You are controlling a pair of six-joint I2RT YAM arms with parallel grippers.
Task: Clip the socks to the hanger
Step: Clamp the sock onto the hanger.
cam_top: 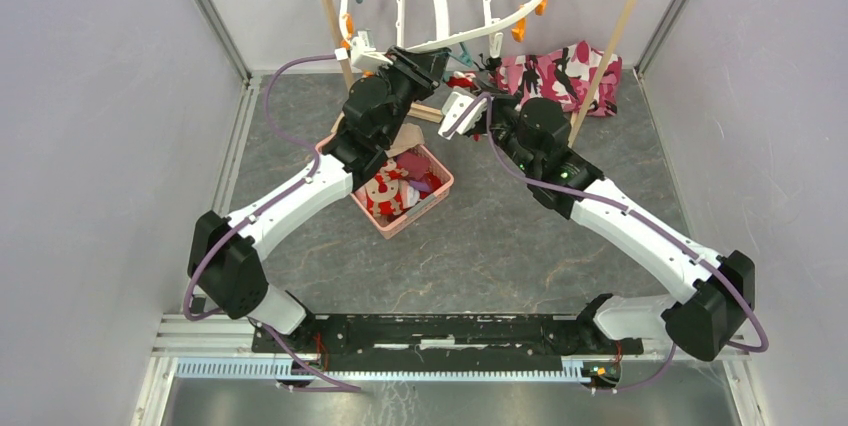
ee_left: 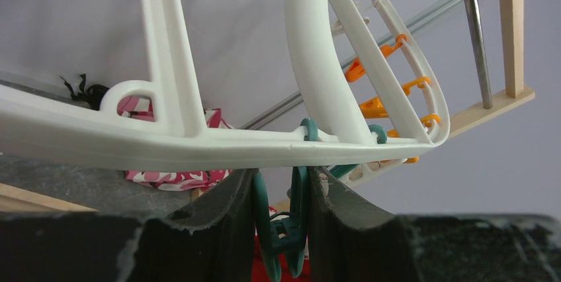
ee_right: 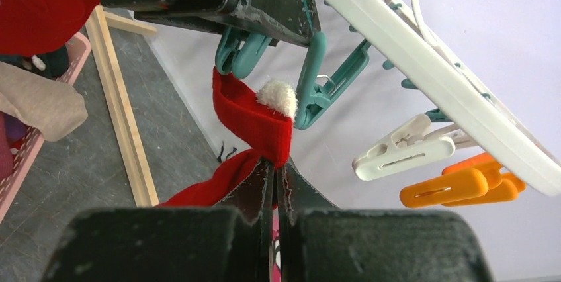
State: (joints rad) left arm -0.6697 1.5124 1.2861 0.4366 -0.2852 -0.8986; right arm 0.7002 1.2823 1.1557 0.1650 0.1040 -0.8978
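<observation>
The white hanger (cam_top: 440, 6) hangs at the back; its rim crosses the left wrist view (ee_left: 165, 140). My left gripper (cam_top: 425, 61) is shut on a teal peg (ee_left: 281, 222) under that rim, with fingers (ee_left: 225, 209) pressing its handles. My right gripper (cam_top: 480, 96) is shut on a red sock (ee_right: 255, 120) with a white pompom and holds it up just under that peg's mouth (ee_right: 238, 50). The sock's top edge touches the peg's tips. More socks (cam_top: 400, 186) lie in the pink basket (cam_top: 443, 189).
White (ee_right: 400, 149) and orange pegs (ee_right: 463, 186) hang from the rim to the right of the sock. A pink, black and white patterned cloth (cam_top: 560, 71) lies at the back. The wooden rack's poles (cam_top: 610, 46) and floor bar (ee_right: 122, 110) flank the hanger.
</observation>
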